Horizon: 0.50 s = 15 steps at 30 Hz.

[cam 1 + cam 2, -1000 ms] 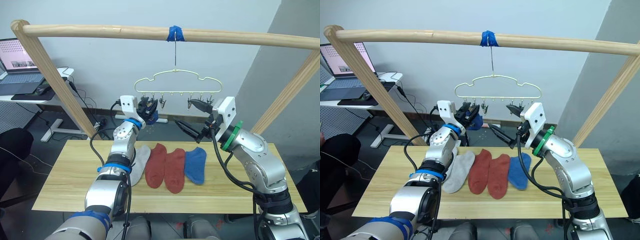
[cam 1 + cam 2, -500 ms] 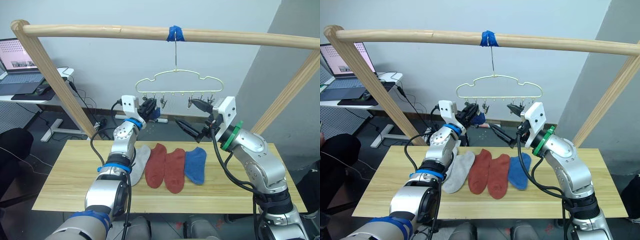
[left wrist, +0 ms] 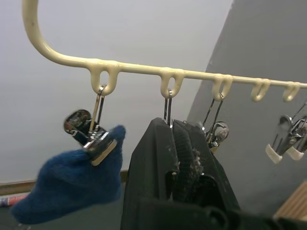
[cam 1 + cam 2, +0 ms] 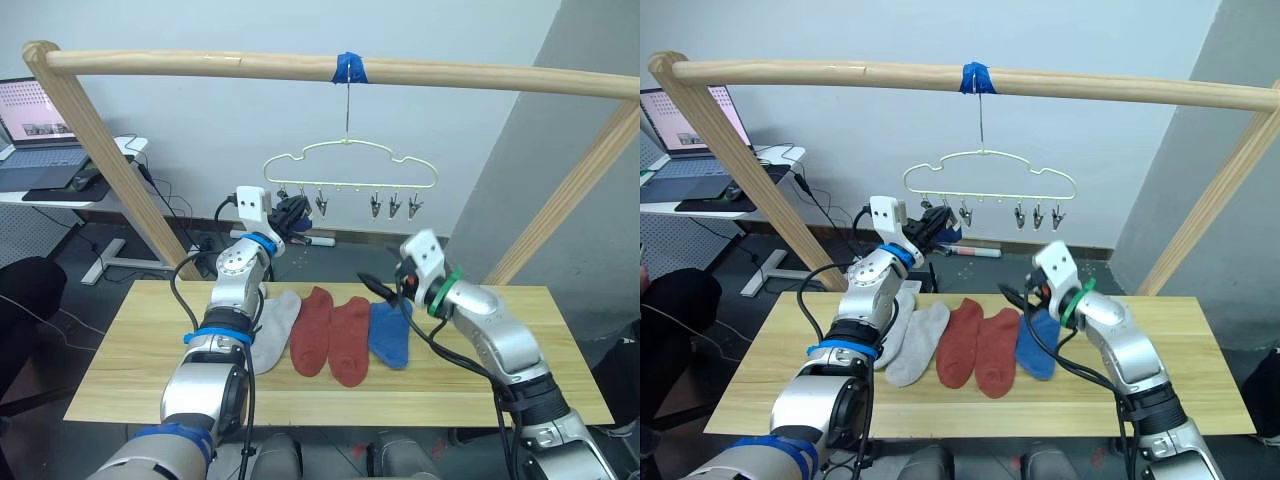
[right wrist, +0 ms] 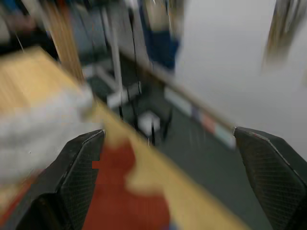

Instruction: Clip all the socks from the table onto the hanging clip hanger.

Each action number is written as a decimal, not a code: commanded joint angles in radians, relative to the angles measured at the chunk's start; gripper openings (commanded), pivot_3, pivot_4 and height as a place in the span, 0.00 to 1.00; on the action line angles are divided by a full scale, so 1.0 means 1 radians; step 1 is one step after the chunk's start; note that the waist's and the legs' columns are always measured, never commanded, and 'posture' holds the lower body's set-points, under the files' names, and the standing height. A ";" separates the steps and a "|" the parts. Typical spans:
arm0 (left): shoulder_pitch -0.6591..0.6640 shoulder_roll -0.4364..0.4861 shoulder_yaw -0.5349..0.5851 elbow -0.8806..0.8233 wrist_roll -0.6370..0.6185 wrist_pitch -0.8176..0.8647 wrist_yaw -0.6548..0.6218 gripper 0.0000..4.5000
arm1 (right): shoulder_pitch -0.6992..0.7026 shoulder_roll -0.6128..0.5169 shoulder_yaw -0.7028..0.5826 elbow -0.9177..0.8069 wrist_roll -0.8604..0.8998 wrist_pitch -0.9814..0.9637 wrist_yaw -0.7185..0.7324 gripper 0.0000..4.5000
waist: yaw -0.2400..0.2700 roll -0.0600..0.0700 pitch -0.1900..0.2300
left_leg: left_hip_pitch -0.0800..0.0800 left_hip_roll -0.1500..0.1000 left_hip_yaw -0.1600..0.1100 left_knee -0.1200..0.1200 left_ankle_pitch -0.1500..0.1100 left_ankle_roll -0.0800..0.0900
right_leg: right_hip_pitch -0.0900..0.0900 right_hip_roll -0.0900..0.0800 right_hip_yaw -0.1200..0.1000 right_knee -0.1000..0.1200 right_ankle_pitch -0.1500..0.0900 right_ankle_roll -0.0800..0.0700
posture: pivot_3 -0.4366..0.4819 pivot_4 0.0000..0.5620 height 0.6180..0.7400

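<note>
The cream clip hanger (image 4: 345, 148) hangs from the pole by its hook. A blue sock (image 3: 72, 191) dangles from its end clip on the left. My left gripper (image 4: 293, 212) is up at that end, its fingers (image 3: 175, 143) shut together right at the second clip, beside the sock. On the table (image 4: 120, 360) lie two grey socks (image 4: 268, 330), two rust red socks (image 4: 312, 332) (image 4: 350, 342) and a blue sock (image 4: 392, 332) in a row. My right gripper (image 4: 380, 290) is moving down, still well above the table, open and empty.
A wooden frame pole (image 4: 200, 64) with blue tape (image 4: 352, 68) spans overhead, and slanted side poles (image 4: 110, 170) (image 4: 560, 200) rise behind both table ends. Several free clips (image 4: 392, 205) hang on the hanger's right half. A desk with a laptop (image 4: 40, 120) stands far left.
My right gripper has dropped from clip height but is still well above the socks. The hanger has swung a little to the left, and the left gripper with it.
</note>
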 commanded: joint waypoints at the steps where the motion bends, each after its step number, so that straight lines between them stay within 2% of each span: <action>1: 0.030 0.051 0.006 -0.196 -0.067 0.196 -0.057 0.00 | -0.086 0.009 0.063 0.265 -0.112 -0.104 0.019 1.00 | -0.008 0.000 0.000 | 0.000 0.000 0.000 0.000 0.000 0.000 | 0.000 0.000 0.000 0.000 0.000 0.000 | 0.43 0.18 1.00; 5: 0.096 0.104 0.002 -0.360 -0.098 0.331 -0.083 0.00 | -0.143 0.028 0.070 0.455 -0.168 -0.147 0.002 1.00 | -0.013 0.001 0.000 | 0.000 0.000 0.000 0.000 0.000 0.000 | 0.000 0.000 0.000 0.001 0.002 -0.004 | 0.49 0.17 1.00; 11: 0.166 0.124 0.018 -0.478 -0.113 0.409 -0.060 0.00 | -0.146 0.056 0.076 0.565 -0.202 -0.154 0.035 1.00 | -0.007 0.001 0.000 | 0.001 0.000 -0.002 0.000 0.000 0.000 | 0.002 0.000 -0.001 0.001 0.002 -0.004 | 0.51 0.17 1.00; 14: 0.187 0.127 0.023 -0.510 -0.120 0.431 -0.048 0.00 | -0.128 0.062 0.079 0.583 -0.218 -0.173 0.048 0.86 | -0.005 0.001 0.000 | 0.003 0.000 -0.002 0.000 0.000 0.000 | 0.002 0.000 -0.001 0.001 0.002 -0.004 | 0.52 0.17 1.00; 15: 0.192 0.128 0.025 -0.520 -0.124 0.440 -0.045 0.00 | -0.121 0.061 0.081 0.583 -0.222 -0.181 0.052 0.78 | -0.004 0.001 0.000 | 0.003 0.000 -0.001 0.000 0.000 0.000 | 0.003 0.000 -0.001 0.001 0.002 -0.004 | 0.53 0.17 1.00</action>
